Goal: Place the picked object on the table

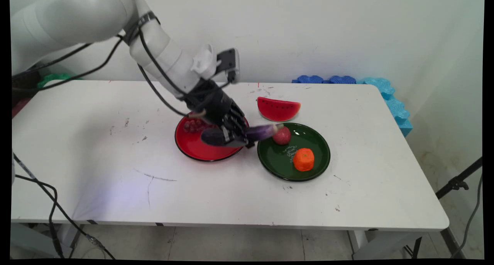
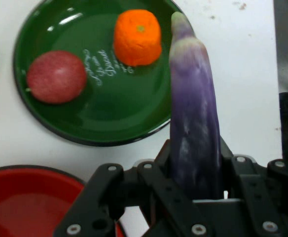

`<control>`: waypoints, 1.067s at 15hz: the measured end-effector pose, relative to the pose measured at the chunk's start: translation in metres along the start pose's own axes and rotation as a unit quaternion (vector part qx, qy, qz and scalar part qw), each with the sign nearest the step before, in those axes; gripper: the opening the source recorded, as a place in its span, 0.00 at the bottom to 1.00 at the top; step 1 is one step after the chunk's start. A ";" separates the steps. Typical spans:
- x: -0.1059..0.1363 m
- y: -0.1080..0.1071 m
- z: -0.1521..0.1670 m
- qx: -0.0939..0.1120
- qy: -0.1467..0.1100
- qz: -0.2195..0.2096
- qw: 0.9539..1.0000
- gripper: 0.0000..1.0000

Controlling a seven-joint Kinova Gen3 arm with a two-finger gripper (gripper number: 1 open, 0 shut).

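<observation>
My gripper [image 1: 236, 137] is shut on a purple eggplant [image 1: 259, 132], held roughly level above the table between two plates. In the hand view the eggplant [image 2: 193, 118] runs up from the jaws, its pale tip over the rim of the green plate [image 2: 85, 113]. The green plate [image 1: 285, 166] holds a red round fruit [image 1: 282, 135] and an orange fruit [image 1: 303, 159]; the same two, red [image 2: 56, 77] and orange [image 2: 137, 37], show in the hand view. The red plate [image 1: 193, 143] lies under the gripper with a bunch of red grapes [image 1: 193, 125] on its far side.
A watermelon slice [image 1: 278, 108] lies on the table behind the green plate. Blue foam pieces [image 1: 386, 93] line the table's far right edge. Black cables hang from the arm and over the left edge [image 1: 50, 203]. A black stand leg [image 1: 457, 184] is at the right.
</observation>
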 end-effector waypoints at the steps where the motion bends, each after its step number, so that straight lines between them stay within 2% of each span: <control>1: -0.002 0.005 0.006 -0.002 -0.002 0.001 1.000 0.00; 9: -0.032 0.037 0.073 -0.016 -0.030 0.015 0.999 0.00; 16: -0.053 0.049 0.117 -0.025 -0.049 0.020 0.998 0.00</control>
